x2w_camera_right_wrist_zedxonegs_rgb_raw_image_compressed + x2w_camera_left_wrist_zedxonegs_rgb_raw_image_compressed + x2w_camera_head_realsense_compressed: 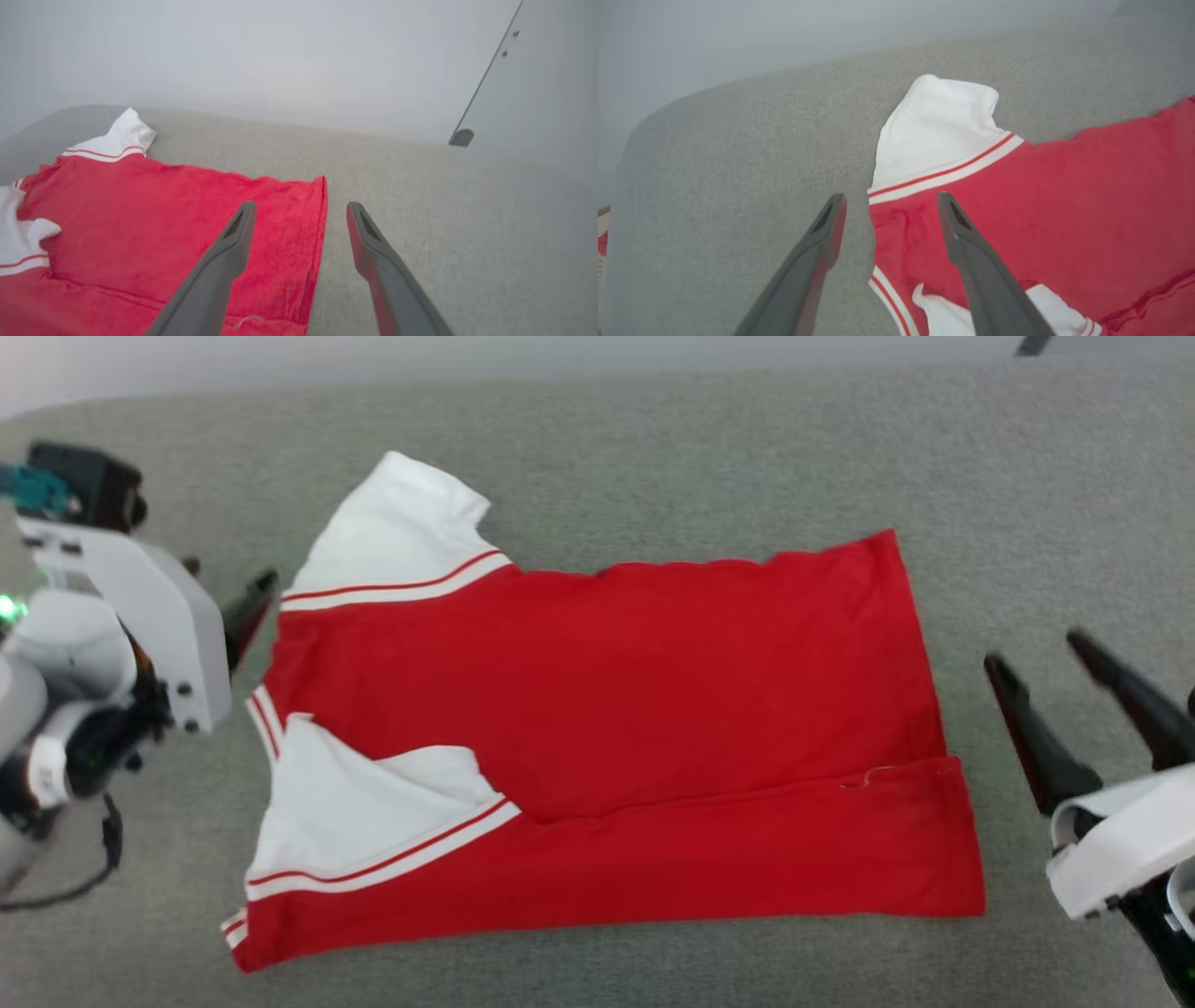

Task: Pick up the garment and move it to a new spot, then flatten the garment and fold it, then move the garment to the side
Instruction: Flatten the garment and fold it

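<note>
Right gripper (1034,650), at 4 o'clock in the head view, is released, just beside the garment (607,709). Left gripper (891,197), at 9 o'clock, is released too. The garment lies partly folded at centre on grey upholstery (653,448).

left gripper (892,198): jaws spread wide, clamping nothing.
left fingers (817,261): long, dark, tapering; they rise from the bottom edge of the left wrist view and stand well apart at the tips.
left wrist (159,616): pale grey housing at the left edge of the head view, with one dark finger tip poking past it toward the upper right.
left arm (56,653): rounded grey-white joints below the housing; a green light (9,609) glows, and a black cable (110,845) loops underneath.
right gripper (1036,650): jaws spread wide, clamping nothing.
right fingers (1036,737): both dark, pointing up and leftward in the head view.
right wrist (1120,845): white rounded cuff, tilted, at the lower right.
</note>
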`<state>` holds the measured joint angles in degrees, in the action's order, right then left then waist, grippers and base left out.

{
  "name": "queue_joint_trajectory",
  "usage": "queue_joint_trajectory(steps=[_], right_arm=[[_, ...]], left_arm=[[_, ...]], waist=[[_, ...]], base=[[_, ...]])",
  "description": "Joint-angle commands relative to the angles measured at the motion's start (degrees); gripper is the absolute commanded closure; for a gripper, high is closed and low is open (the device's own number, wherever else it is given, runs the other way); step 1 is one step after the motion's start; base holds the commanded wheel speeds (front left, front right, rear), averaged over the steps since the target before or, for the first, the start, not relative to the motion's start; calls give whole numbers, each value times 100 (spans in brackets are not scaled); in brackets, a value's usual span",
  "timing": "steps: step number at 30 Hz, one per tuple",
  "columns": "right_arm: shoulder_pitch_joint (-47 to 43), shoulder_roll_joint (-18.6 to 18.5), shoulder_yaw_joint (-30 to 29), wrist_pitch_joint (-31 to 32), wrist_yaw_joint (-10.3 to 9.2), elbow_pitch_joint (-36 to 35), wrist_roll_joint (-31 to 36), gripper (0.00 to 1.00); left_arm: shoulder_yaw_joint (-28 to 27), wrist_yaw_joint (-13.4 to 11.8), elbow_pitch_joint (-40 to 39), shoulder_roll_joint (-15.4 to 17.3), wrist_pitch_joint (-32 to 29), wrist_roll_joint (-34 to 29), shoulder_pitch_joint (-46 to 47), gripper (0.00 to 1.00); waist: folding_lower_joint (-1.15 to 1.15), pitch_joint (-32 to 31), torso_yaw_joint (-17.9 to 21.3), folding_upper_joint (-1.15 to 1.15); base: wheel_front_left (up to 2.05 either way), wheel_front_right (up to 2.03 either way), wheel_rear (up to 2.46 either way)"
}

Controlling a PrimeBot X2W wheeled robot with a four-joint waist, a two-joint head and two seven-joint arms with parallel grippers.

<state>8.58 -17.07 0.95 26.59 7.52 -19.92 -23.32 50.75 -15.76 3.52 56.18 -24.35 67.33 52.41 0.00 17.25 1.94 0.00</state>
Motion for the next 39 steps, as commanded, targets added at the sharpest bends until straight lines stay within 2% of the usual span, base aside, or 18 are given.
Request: queue_joint_trajectory(steps=[1, 6, 12, 18, 23, 29, 39], right_arm=[[182, -46, 154, -615, -6, 24, 197, 0], [420, -25, 402, -1916, -6, 209, 570, 0], [516, 94, 544, -2577, -6, 466, 630, 0], [599, 205, 604, -2811, -6, 671, 589, 0], [651, 281, 604, -2899, -6, 775, 549, 0], [753, 363, 612, -2973, -6, 894, 457, 0], [961, 336, 684, -2932, -6, 1046, 262, 0]], left_arm=[[-30, 145, 175, -100, 96, -133, 203, 0], [-63, 488, 680, -272, 244, -338, 631, 0], [0, 845, 1275, -378, 51, -542, 1156, 0], [113, 1180, 1785, -421, -485, -613, 1670, 0], [189, 1323, 2034, -438, -919, -572, 1910, 0], [316, 1382, 2216, -430, -1273, -722, 2186, 0], [526, 1359, 2878, -656, -1657, -859, 2355, 0]], waist=[[0, 220, 247, 0], [0, 481, 535, 0], [0, 845, 815, 0], [0, 1211, 1029, 0], [0, 1376, 1110, 0], [0, 1537, 1164, 0], [0, 1761, 1225, 0]], base=[[0, 0, 0], [0, 0, 0], [0, 0, 0], [0, 0, 0], [0, 0, 0], [0, 0, 0], [0, 0, 0]])
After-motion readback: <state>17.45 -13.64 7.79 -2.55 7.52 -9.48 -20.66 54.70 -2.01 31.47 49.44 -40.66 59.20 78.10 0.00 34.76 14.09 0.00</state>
